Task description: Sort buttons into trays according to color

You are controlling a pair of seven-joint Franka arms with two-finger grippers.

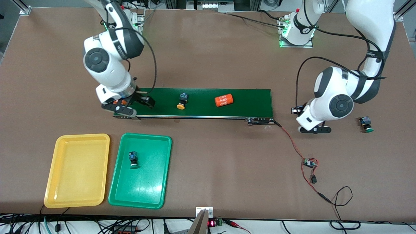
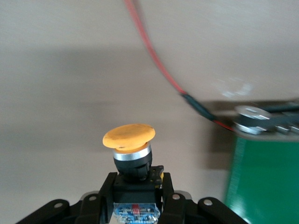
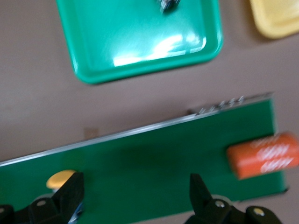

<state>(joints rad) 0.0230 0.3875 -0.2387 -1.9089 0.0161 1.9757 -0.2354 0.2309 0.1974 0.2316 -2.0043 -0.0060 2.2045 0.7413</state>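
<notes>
Over the conveyor belt (image 1: 208, 102), the right gripper (image 1: 133, 105) gapes wide above an orange cylinder (image 1: 121, 102); the left gripper (image 2: 135, 205) clamps a yellow-capped button (image 2: 131, 142) for sorting.

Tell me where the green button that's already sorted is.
In the front view, the green button lies inside the green tray, beside the yellow tray, toward the right arm's end of the table.

Four push-buttons are showing: one yellow-capped button (image 1: 181, 101), a second yellow-capped button (image 2: 129, 140) in the left wrist view, one green-capped button (image 1: 133, 160) and a second green-capped button (image 1: 366, 124). Two trays are lying out — a yellow tray (image 1: 52, 182) and a green tray (image 1: 152, 182). Two orange cylinders are resting — one "4680" cylinder (image 1: 224, 100), another "4680" cylinder (image 3: 264, 156) — on one conveyor belt (image 1: 201, 109).
</notes>
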